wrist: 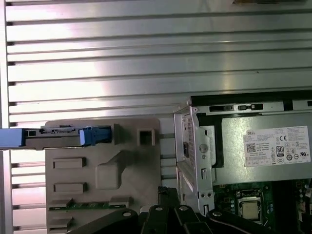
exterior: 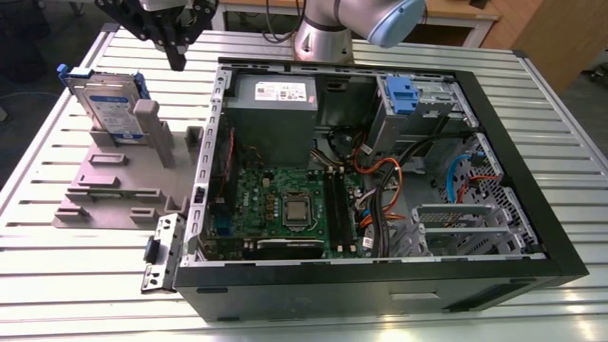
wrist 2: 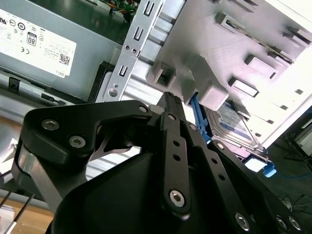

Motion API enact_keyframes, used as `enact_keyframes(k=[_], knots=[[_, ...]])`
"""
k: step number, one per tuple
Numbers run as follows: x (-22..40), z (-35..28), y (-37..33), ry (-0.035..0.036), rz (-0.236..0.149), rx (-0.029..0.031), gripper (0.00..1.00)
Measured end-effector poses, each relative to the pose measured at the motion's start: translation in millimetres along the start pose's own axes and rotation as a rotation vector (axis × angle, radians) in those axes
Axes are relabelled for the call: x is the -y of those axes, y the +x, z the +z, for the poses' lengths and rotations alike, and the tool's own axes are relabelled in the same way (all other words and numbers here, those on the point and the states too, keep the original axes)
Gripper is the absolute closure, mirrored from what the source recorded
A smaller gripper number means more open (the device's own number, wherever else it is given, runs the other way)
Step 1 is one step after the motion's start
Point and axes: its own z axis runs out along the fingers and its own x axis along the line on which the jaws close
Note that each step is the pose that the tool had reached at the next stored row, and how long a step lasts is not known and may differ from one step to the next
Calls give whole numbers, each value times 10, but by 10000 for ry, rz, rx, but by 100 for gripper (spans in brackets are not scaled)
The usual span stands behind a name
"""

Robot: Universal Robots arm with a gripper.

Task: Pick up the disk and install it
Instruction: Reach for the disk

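Hovering: hand (exterior: pixel 176 63) closed, empty | disk (exterior: pixel 105 107) on edge in grey holder (exterior: pixel 105 192), long axis approx vert

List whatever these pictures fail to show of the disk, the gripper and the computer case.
Disk: in the exterior view, its lower part is hidden behind the grey holder's posts.
Disk label: the first wrist view sees the disk edge-on, with one end cut by the picture edge.
Gripper: in the exterior view, its upper body is cut by the top edge.
Computer case: in the exterior view, cables cover part of its floor.
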Motion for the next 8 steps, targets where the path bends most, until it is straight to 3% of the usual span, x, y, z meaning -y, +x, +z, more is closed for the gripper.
enact_keyframes(k=[8], knots=[[-29, 4, 64, 1, -1, -2, 89]])
